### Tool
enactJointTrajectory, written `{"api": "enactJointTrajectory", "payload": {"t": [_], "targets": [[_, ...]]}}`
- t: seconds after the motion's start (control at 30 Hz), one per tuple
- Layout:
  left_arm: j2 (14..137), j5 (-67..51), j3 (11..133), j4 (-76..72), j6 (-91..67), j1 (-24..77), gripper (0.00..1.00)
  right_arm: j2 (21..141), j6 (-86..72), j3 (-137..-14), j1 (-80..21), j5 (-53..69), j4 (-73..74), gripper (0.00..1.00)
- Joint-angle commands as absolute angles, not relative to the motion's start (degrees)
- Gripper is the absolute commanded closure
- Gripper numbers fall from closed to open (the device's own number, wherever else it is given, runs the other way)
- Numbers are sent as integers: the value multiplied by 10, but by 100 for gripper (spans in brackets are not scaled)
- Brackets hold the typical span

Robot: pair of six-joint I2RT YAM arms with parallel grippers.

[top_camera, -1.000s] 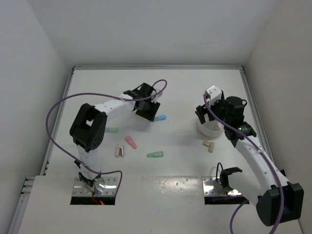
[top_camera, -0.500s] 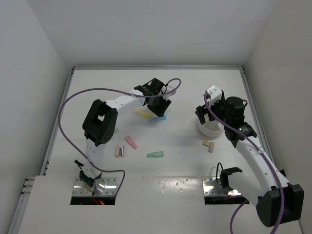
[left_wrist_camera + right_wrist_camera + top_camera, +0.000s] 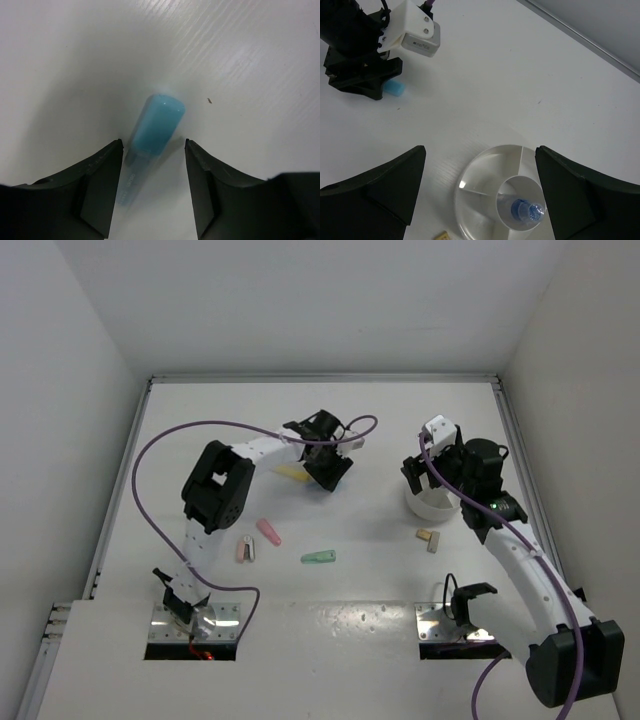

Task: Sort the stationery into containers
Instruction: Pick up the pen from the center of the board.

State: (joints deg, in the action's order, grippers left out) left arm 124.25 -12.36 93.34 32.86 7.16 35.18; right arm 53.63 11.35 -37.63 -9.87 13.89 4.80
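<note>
A blue stick (image 3: 157, 125) lies flat on the table between the fingers of my left gripper (image 3: 152, 147), closer to the left finger; the jaws stand apart on either side of it, open. From above, that gripper (image 3: 330, 468) covers the stick. My right gripper (image 3: 480, 150) hangs open over the white tub (image 3: 480, 185), whose centre cup holds a clear blue-capped bottle (image 3: 527, 212). On the table lie a yellow stick (image 3: 292, 472), a pink stick (image 3: 268, 531), a pink-and-white piece (image 3: 246, 549), a green stick (image 3: 318, 558) and a tan block (image 3: 428, 538).
The tub (image 3: 425, 508) stands right of centre, under my right gripper (image 3: 425, 472). White walls enclose the table on the left, back and right. The left arm's purple cable loops over the left half of the table.
My left gripper has swung right and down onto the blue stick, uncovering the yellow stick behind it. The right arm has stayed over the tub.
</note>
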Motion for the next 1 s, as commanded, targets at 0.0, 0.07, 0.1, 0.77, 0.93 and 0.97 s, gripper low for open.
{"api": "enactJointTrajectory", "payload": {"t": [0.0, 0.07, 0.1, 0.77, 0.93, 0.97], "targets": [[1258, -121, 951, 326, 83, 357, 42, 527, 108, -388, -97, 135, 25, 9], [1263, -106, 951, 326, 83, 367, 47, 522, 108, -388, -97, 135, 25, 9], [1263, -100, 946, 326, 83, 367, 50, 522, 108, -388, -97, 135, 25, 9], [1153, -57, 911, 217, -51, 358, 100, 506, 103, -388, -97, 113, 25, 32], [1005, -178, 778, -97, -200, 338, 100, 506, 83, -377, -97, 18, -7, 100], [992, -195, 726, -152, -225, 338, 100, 506, 83, -377, -97, -2, -7, 100]]}}
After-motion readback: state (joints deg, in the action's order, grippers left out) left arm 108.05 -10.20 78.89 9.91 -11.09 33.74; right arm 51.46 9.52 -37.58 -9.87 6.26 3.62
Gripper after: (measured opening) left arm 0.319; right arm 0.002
